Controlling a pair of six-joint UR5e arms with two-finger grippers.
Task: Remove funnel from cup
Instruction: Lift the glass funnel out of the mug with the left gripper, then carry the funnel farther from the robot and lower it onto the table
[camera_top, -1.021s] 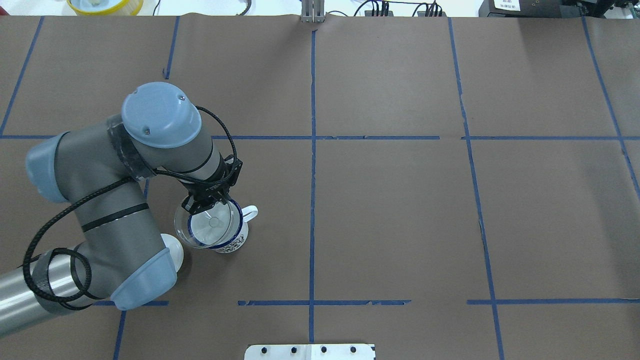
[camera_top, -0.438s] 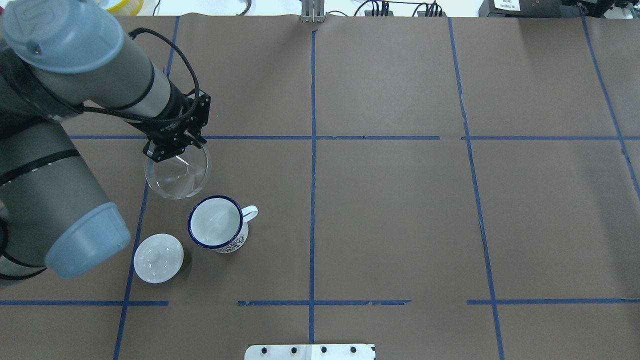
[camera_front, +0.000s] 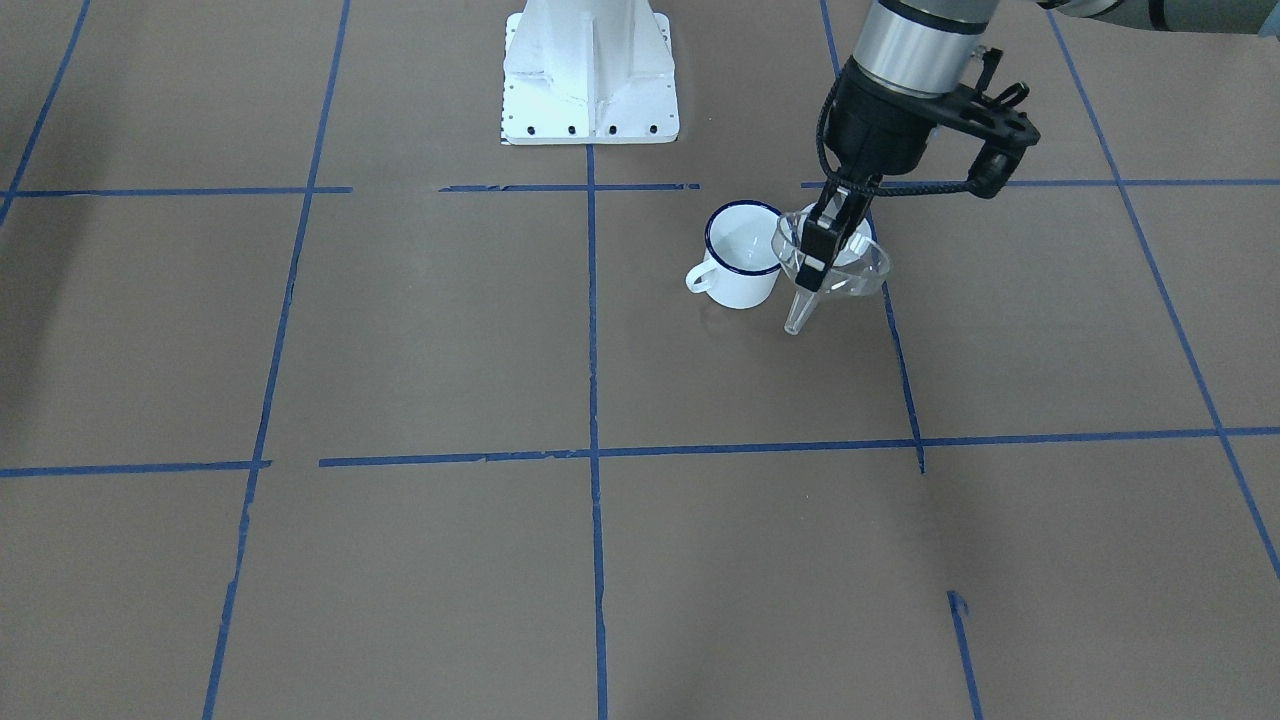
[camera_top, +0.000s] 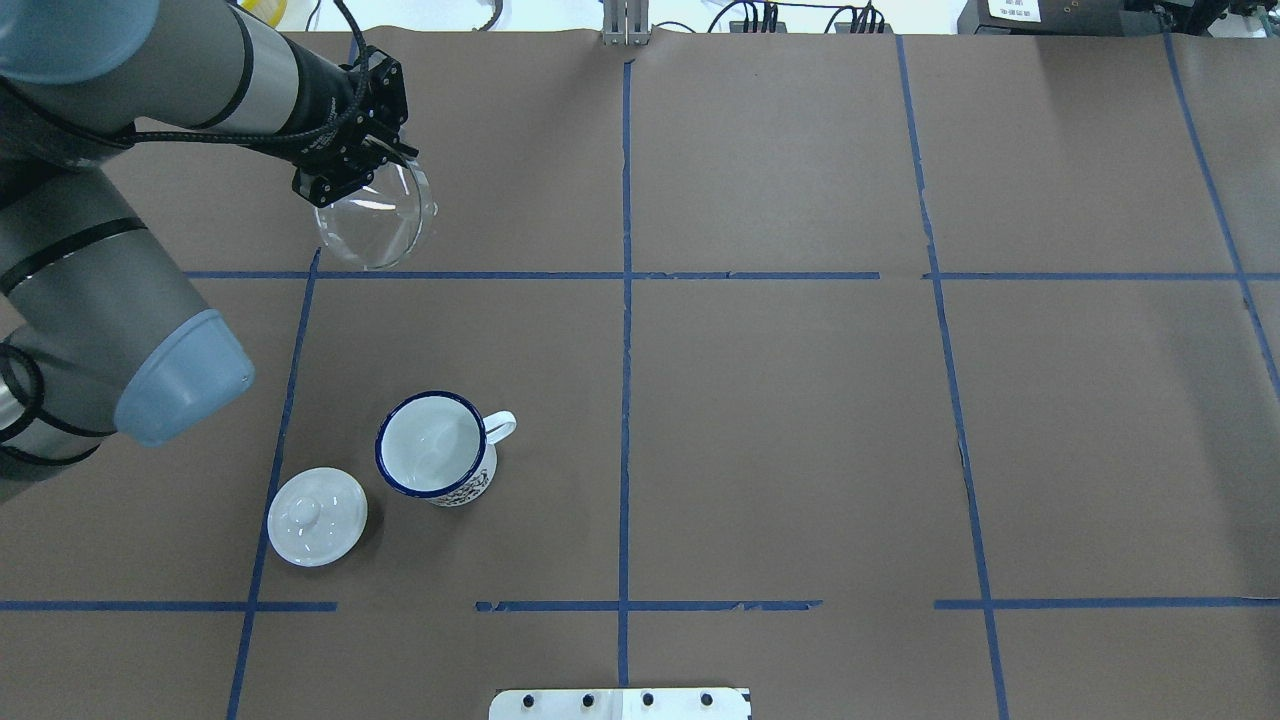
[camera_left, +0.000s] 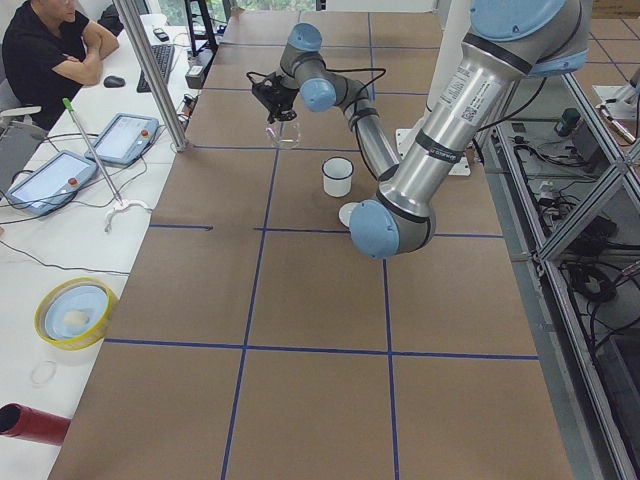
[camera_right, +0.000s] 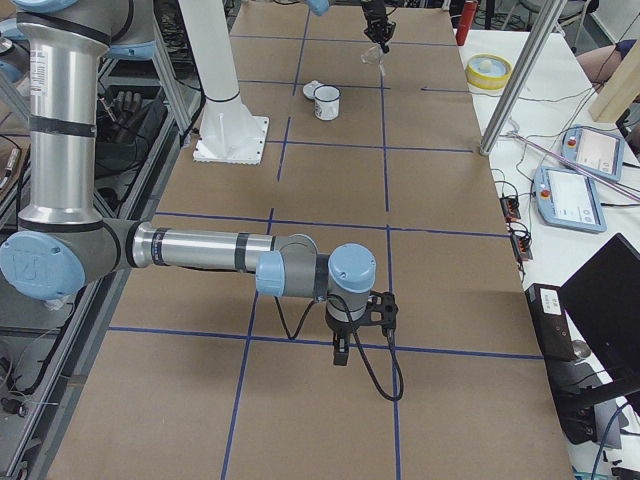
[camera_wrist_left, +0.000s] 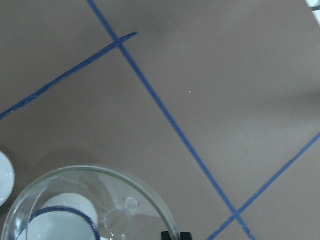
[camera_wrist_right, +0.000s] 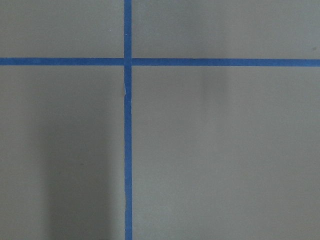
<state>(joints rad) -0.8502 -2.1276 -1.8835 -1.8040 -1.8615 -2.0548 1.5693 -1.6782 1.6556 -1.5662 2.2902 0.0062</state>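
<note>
My left gripper (camera_top: 352, 183) is shut on the rim of the clear plastic funnel (camera_top: 377, 228) and holds it in the air, tilted, spout down. The funnel is out of the cup and beyond it, over the left half of the table. The white enamel cup (camera_top: 435, 446) with a dark blue rim stands upright and empty, handle to the right. In the front-facing view the funnel (camera_front: 838, 268) hangs beside the cup (camera_front: 743, 258). The left wrist view shows the funnel (camera_wrist_left: 90, 200) with the cup (camera_wrist_left: 57, 227) seen through it. My right gripper (camera_right: 340, 355) hovers low over the far end of the table; it is open.
A round white knobbed lid (camera_top: 317, 516) lies on the brown paper just left of the cup. Blue tape lines cross the table. The robot's white base plate (camera_front: 590, 75) stands at the near edge. A yellow bowl (camera_right: 487, 69) sits off the table's far side.
The funnel sat in the cup a second ago. My left gripper has lifted it out and carried it away from the cup toward the far side. The cup has not moved.
</note>
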